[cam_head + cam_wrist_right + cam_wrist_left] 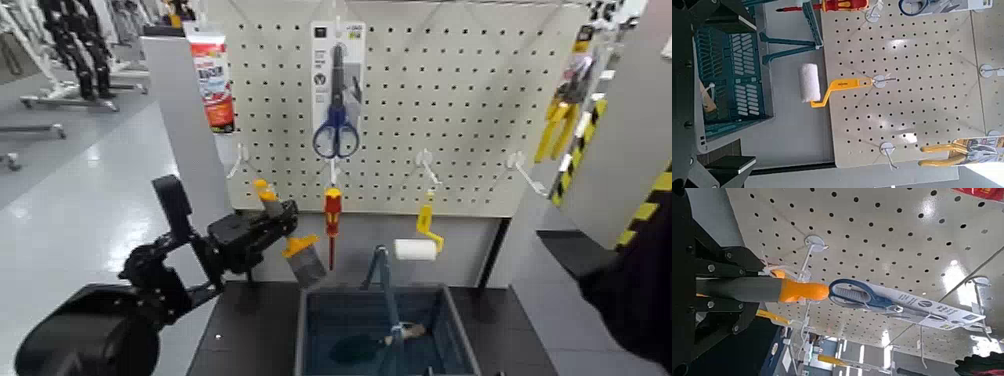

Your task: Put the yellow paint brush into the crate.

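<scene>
White pegboard (pixel 450 110) filled the far wall, with a dark counter (pixel 250 330) below it. At the far left of the board hung a red and white tube (pixel 211 80). Just right of it, the left gripper (pixel 268 222) was raised in front of the board's lower edge, clamped on the handle of the yellow paint brush (pixel 285 240). The handle tip pointed up and the grey bristle block hung down to the right, clear of the counter. From the left wrist view the orange handle (pixel 789 290) stuck out past the dark fingers (pixel 719 266) that pinched it.

Blue-handled scissors (pixel 337 125) in their card hung higher up near the middle, and a red and yellow screwdriver (pixel 332 222) hung below them, just right of the brush. Beneath, on the counter, sat the crate (pixel 305 340), its bar handle (pixel 385 275) standing up and some small items lying inside. A yellow-handled roller (pixel 418 245) hung to the right above the crate.

Only a dark part of the right arm (pixel 630 290) showed at the far right edge; I could not tell how its claw stood.
</scene>
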Robot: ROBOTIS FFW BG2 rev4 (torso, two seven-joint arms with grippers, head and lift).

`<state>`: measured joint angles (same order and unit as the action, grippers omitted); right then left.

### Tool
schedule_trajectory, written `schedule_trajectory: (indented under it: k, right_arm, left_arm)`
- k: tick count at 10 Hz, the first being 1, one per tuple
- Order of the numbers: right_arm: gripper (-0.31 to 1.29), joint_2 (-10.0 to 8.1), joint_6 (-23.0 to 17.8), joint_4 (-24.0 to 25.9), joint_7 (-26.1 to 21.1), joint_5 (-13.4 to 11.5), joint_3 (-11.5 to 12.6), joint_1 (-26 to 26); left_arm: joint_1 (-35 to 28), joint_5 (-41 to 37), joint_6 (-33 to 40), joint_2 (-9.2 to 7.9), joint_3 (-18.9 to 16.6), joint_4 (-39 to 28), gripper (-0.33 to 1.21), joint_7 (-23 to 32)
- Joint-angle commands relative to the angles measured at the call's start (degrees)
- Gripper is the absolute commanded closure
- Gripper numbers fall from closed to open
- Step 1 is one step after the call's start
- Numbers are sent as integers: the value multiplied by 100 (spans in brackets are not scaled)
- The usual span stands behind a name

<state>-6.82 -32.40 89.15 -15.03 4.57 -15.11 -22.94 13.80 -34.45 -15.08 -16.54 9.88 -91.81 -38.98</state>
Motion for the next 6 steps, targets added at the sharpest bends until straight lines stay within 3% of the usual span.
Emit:
schedule_trajectory:
  k: [1,6]
  right_arm:
    - [13,6,-3,-3,0,9,-9,0]
    - [13,14,-12,-12,0,9,-27,18]
  left_arm:
    - [-18,-528,252,37,234,392,112,5]
    - [141,-836,603,160,1148,1280,112,163]
